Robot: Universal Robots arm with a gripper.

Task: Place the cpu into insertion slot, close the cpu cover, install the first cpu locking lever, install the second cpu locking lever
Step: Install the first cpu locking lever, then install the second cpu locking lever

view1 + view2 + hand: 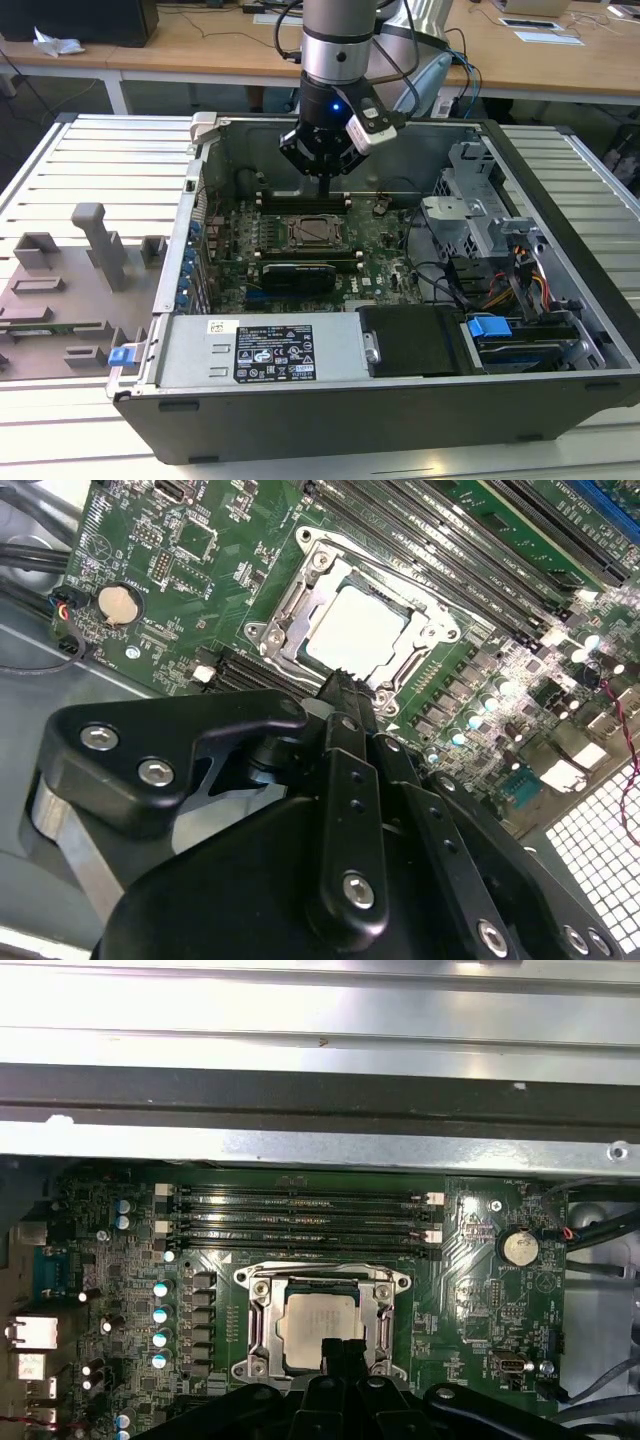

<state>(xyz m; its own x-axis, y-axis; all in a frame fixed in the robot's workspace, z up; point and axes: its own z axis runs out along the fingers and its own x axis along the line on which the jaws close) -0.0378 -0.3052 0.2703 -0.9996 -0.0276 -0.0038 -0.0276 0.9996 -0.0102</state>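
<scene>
Green motherboard (pixel 300 250): lies flat in the floor of the open computer case (pixel 560 300), which rests on a slatted metal desk (pixel 90 160).
Insertion slot (pixel 322 1328): square socket near the middle of the board, beside the long black memory slots (pixel 300 1222); also visible in the exterior view at (pixel 312 231).
Cpu (pixel 315 1327): dull silver chip seated flat in the insertion slot; in the second wrist view it sits at (pixel 358 632), square within the socket.
Cpu cover (pixel 300 590): silver frame plate lying down around the chip, its cut-out showing the chip's top; in the first wrist view its rim shows at (pixel 262 1320).
Locking levers: thin wire shapes run along the socket edges, but whether they are latched cannot be told.
End effector (pixel 322 158): black, on the silver arm, hanging over the rear of the board just above the socket and not touching it in the exterior view. In both wrist views its fingers (pixel 345 780) are drawn narrow, tips close together, with nothing between them; the tips at (pixel 340 1355) overlap the near edge of the chip in the picture.
Coin cell (pixel 518 1248): round silver battery on the board, well apart from the socket.
Power supply (pixel 265 350): grey box with a label along the near wall of the case.
Grey fixture (pixel 70 290): moulded holder on the desk at the exterior view's left, outside the case.
</scene>
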